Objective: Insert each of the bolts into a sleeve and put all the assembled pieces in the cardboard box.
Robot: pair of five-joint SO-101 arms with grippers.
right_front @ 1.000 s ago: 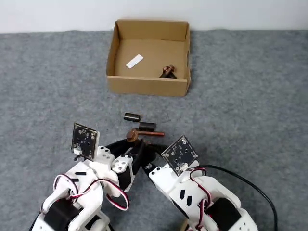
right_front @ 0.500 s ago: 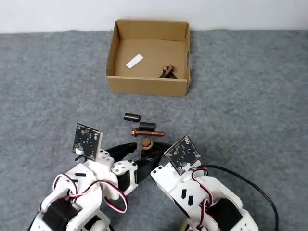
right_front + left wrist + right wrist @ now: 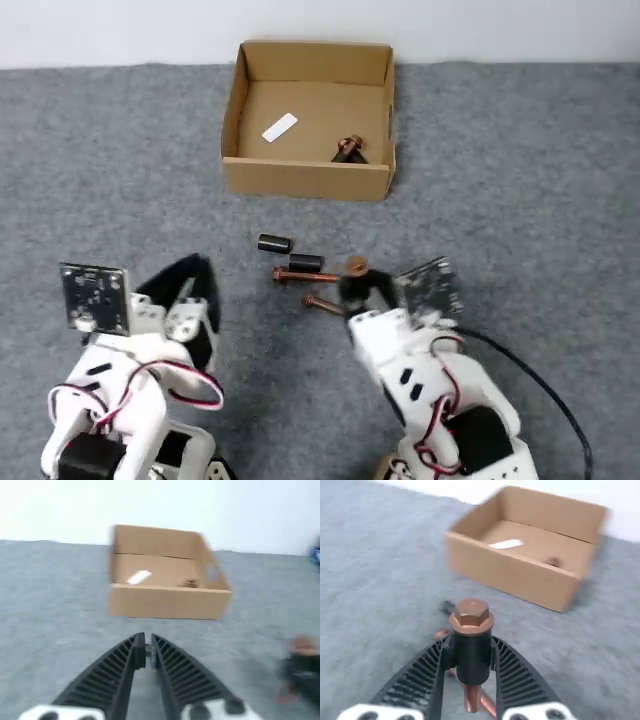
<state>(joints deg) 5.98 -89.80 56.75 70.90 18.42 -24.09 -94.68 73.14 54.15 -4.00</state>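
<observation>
My right gripper [image 3: 470,649] is shut on a black sleeve [image 3: 470,661] that has a copper bolt [image 3: 471,617] standing through it, head up and shank poking out below. In the high view this right gripper [image 3: 357,287] hovers just right of the loose parts. Two black sleeves [image 3: 273,243] [image 3: 305,263] and two copper bolts [image 3: 294,275] [image 3: 318,300] lie on the carpet. The cardboard box [image 3: 306,178] holds two assembled pieces [image 3: 349,150]. My left gripper [image 3: 192,268] is shut and holds nothing, off to the left of the parts; its fingers [image 3: 136,652] point toward the box [image 3: 165,602].
A white label [image 3: 280,127] lies on the box floor. Grey carpet [image 3: 520,200] covers the table, with open room on both sides of the box. A black cable [image 3: 540,385] trails behind the right arm.
The two grippers were together over the parts. My left arm has drawn back to the left, shut and with nothing in it. My right arm has carried the bolt in its sleeve to the right.
</observation>
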